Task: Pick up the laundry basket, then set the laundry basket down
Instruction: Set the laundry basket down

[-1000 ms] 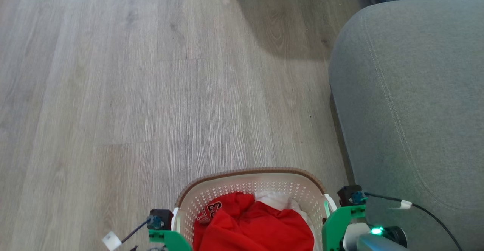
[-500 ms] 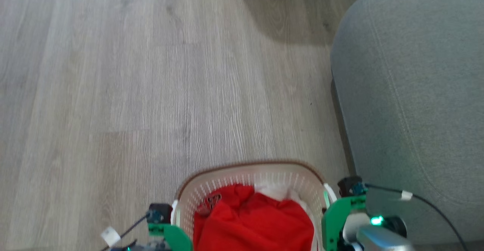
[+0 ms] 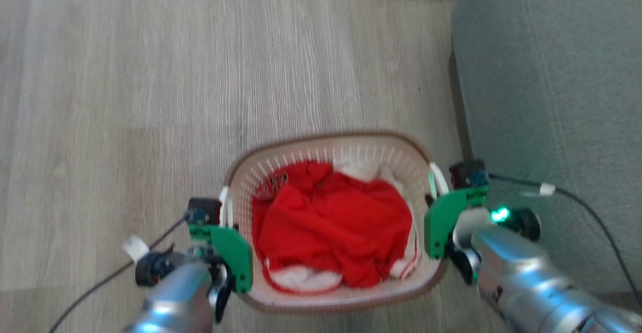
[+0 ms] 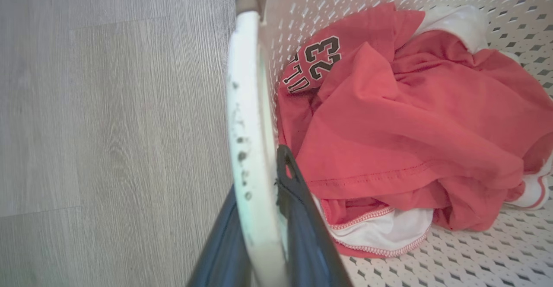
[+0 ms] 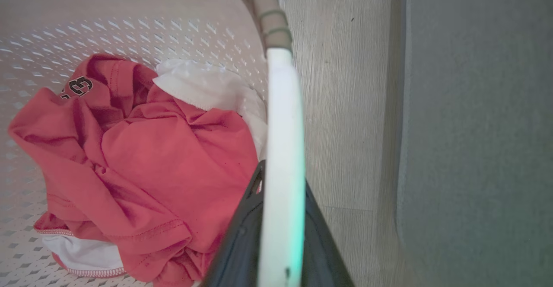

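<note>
I have the laundry basket dead centre in the head view, low in the picture, over the pale wood-grain floor. A grey upholstered seat stands just beside it on my right. The picture is a little smeared, so I cannot tell whether the basket's base touches the floor.

The left claw is pinching the left handle. In the left wrist view its two dark fingers sit one on each side of the white bar, the inner one against the perforated wall and the outer one on the floor side. That handle carries a few dark specks.

The right claw is clamped the same way on the right handle. One finger is inside the basket next to the clothes, and the other is outside, toward the grey seat. The handle runs up between the fingers to the brown woven-look rim.

Inside the basket lies a crumpled red jersey with the number 23 showing on a fold near the left wall. A white garment pokes out behind it toward the far wall. A red-trimmed white edge shows at the near side.

Both forearms come in from the bottom corners of the head view, silver with green brackets at the wrists. A green light glows on the right one (bright enough to tint the handle in the right wrist view). A dark cable with a white tag trails off that wrist across the seat.
</note>
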You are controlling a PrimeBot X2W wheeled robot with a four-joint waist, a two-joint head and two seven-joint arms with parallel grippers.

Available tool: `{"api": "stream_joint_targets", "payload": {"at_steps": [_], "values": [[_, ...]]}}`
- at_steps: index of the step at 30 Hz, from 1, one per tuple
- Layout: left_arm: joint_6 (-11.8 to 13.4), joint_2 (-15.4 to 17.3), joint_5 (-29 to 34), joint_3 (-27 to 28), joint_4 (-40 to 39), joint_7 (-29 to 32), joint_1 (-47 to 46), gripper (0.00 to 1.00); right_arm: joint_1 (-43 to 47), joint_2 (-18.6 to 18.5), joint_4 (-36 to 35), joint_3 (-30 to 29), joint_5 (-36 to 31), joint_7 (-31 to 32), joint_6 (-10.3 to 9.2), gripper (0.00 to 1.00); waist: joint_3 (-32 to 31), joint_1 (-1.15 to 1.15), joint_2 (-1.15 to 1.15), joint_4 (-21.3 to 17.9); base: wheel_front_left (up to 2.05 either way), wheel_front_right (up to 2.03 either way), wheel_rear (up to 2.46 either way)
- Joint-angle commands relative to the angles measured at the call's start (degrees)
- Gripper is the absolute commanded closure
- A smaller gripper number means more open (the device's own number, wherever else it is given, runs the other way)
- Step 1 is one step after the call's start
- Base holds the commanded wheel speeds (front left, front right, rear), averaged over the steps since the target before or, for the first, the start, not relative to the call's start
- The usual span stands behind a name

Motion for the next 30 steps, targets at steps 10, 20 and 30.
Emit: {"api": "stream_joint_targets", "payload": {"at_steps": [10, 20, 30], "values": [[0.6, 2.4, 1.3, 0.7, 0.7, -1.9, -11.4, 1.00, -11.7, -0.3, 0.7, -0.3, -2.2, -2.9, -0.09, 1.00, 13.4, -0.01, 0.00, 0.4, 0.00, 0.00, 0.00], [0.8, 2.6, 2.5, 0.8, 0.9, -2.9, -21.0, 1.00, -19.7, -0.3, 1.4, -3.2, -5.0, -4.0, -0.09, 1.00, 24.7, -0.01, 0.00, 1.4, 0.00, 0.00, 0.00], [1.0, 2.5, 3.1, 1.2, 1.0, -3.4, -25.8, 1.00, -22.7, -0.5, 1.4, -10.1, -12.3, -3.7, -0.09, 1.00, 32.3, -0.01, 0.00, 1.9, 0.00, 0.00, 0.00]]}}
